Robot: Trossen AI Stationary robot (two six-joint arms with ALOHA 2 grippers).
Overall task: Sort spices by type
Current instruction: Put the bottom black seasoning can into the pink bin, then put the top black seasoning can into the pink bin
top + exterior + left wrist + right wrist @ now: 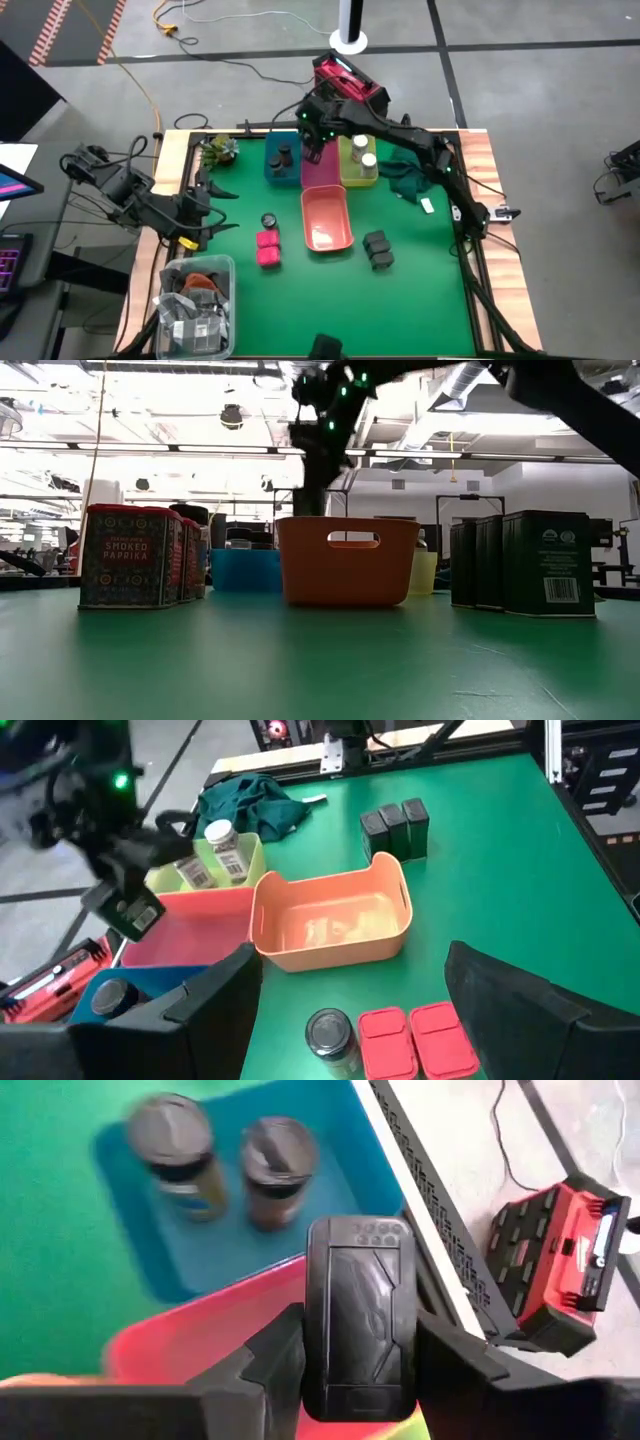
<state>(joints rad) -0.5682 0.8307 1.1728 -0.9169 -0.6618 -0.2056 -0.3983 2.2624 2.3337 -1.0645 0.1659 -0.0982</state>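
My right gripper point(358, 1380) is shut on a dark grey boxy pack point(358, 1315) above the pink bin point(320, 168) in the far row. Beside it, the blue bin point(230, 1230) holds two dark round jars point(275, 1170). The yellow bin point(215, 870) holds white-capped bottles point(222, 845). On the cloth stand one dark jar point(268, 220), two magenta blocks point(267, 249) and several dark grey packs point(377, 249). My left gripper point(345, 1010) is open, near the table's left edge, left of the jar point(330, 1035). My right gripper pinches the dark grey pack between its two fingers point(270, 1360), one on each of two opposite side faces point(318, 1370). The fingers come from above, pointing down. The pack is lifted clear over the pink bin point(190, 1350), near the edge it shares with the blue bin.
An empty salmon bin point(327, 220) stands mid-table, in front of the pink one. A dark green cloth heap point(405, 178) lies right of the yellow bin. A clear tub of odds point(195, 300) sits at the near left corner, a plant point(217, 150) at the far left.
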